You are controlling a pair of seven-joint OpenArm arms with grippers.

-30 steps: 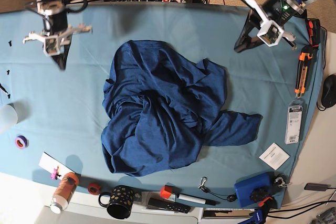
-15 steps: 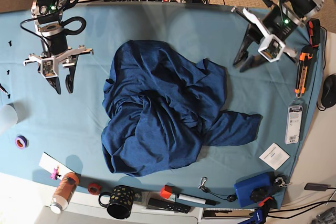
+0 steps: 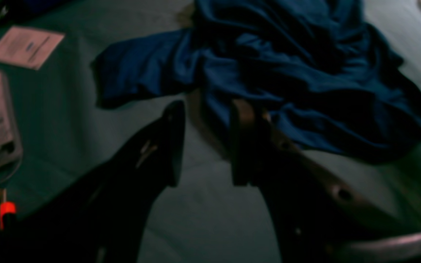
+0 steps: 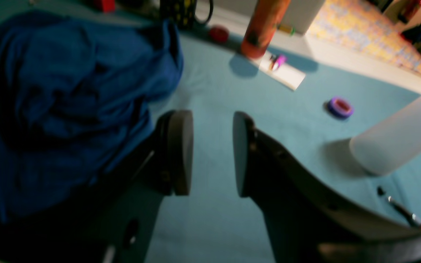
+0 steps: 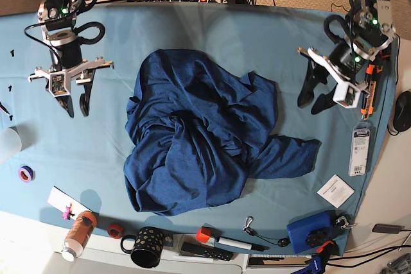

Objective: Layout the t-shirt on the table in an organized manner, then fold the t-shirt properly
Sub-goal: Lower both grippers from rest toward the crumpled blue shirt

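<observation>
In the middle of the surface (image 5: 212, 30), I see the t-shirt (image 5: 192, 152) lying crumpled in a heap, not spread out and not folded. One sleeve or corner sticks out flat toward the side where my left arm works, and the rest is bunched in deep folds over the teal cloth.

My left tool (image 5: 316, 99) hangs over bare cloth beside that edge of the shirt, well apart from it in the base view. Its two dark fingers (image 3: 170, 146) are spread with a clear gap between them and nothing in it, so it is released. Through the left wrist camera the shirt fills the upper part of the picture beyond the fingertips; I cannot tell from that dim view whether the far finger touches fabric.

My right tool (image 5: 74, 106) hangs on the opposite side of the shirt, also over bare cloth and apart from the garment. Its fingers (image 4: 181, 153) are parted with teal cloth showing between the pads, so it too is released and empty. In the right wrist view the shirt lies just beside one finger.

Along the near rim I see a black mug (image 5: 146, 246) with yellow dots, an orange bottle (image 5: 78, 234), a purple tape roll (image 5: 26, 173) and a white card (image 5: 335, 190). A translucent cup (image 4: 397, 138) lies on its side near the right tool.
</observation>
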